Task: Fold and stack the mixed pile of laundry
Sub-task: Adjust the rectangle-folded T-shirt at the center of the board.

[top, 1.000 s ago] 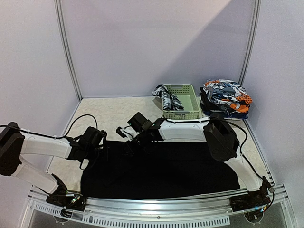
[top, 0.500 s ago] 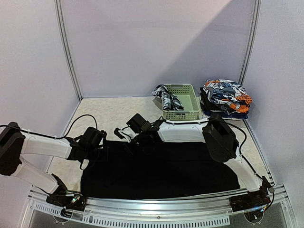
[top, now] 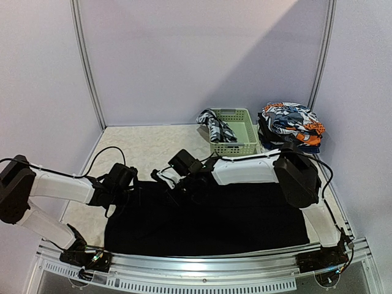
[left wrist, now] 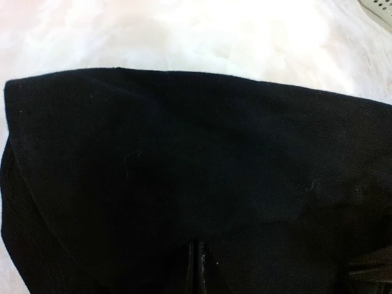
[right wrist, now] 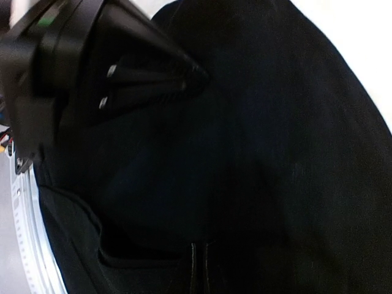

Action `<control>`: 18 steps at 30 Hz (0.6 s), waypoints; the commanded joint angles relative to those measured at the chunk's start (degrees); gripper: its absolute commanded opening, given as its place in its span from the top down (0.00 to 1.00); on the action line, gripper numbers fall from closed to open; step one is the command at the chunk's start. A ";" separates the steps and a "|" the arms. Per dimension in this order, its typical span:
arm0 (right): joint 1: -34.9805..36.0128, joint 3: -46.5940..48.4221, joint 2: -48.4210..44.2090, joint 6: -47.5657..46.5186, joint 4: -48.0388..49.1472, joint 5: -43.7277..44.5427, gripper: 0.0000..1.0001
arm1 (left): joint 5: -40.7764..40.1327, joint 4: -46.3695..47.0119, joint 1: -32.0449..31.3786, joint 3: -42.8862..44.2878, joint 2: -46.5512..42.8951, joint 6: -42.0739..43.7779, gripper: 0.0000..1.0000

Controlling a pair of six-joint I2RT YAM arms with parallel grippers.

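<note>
Top external view: a large black cloth (top: 208,220) lies spread over the near half of a pale table (top: 141,147), reaching from lower left to lower right of the frame. Both arms reach to its far left edge, which is drawn up into low ridges there. The left gripper (top: 130,185) sits at the cloth's upper left corner, and the right gripper (top: 168,182) is just beside it, toward the centre. In the left wrist view, the dark fingers (left wrist: 196,272) at bottom centre are pressed together with black fabric bunched round them, a folded edge crossing the upper frame. In the right wrist view, its fingers (right wrist: 199,269) at bottom centre are likewise pinched closed on the cloth, with the left gripper's tip in the upper left. At the upper right of the top view stands a pale green basket (top: 236,139) with a checked shirt (top: 214,125) draped over its left rim; its print is too small to read. Just right of the basket, orange, blue and white printed pieces (top: 291,122) are stacked on dark garments.
</note>
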 commanded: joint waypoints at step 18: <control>2.97 -18.98 -13.70 -2.85 2.89 0.77 0.90 | -3.38 -4.46 1.73 0.81 3.46 -0.96 0.97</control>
